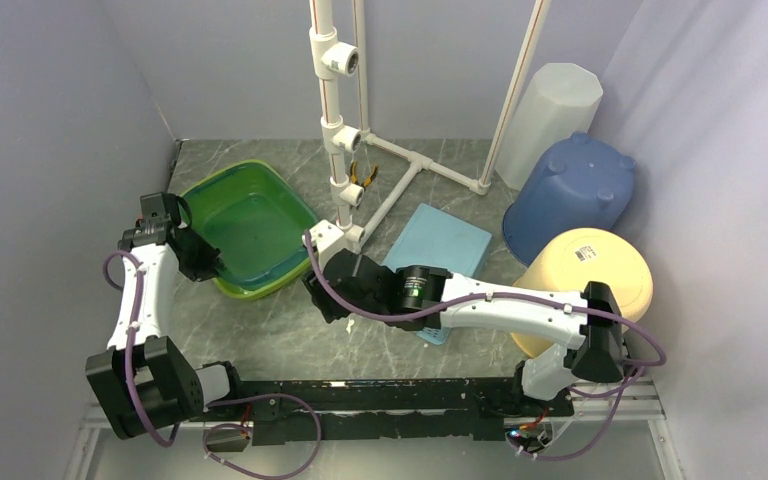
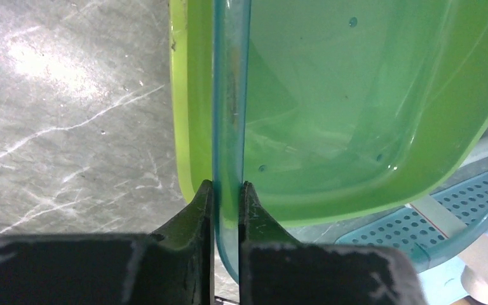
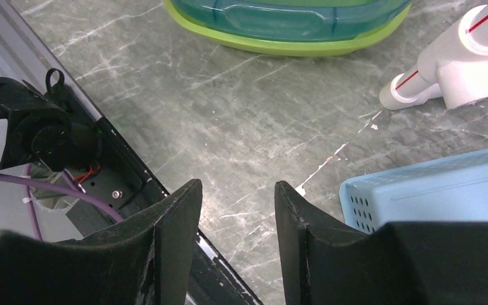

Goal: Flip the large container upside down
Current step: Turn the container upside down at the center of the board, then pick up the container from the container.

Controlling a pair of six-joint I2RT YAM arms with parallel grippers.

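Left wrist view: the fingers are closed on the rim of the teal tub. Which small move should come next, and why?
Probably raise the left gripper a little, so that this edge tips up. Its jaws pinch the rim of the teal tub, which stands upright, nested in the lime tub. The right gripper is open and holds nothing.

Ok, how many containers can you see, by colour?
Lime green tub: 1
Teal tub nested in it: 1
Dark blue bucket: 1
Cream bucket: 1
White bin: 1
Light blue basket: 1
Total: 6
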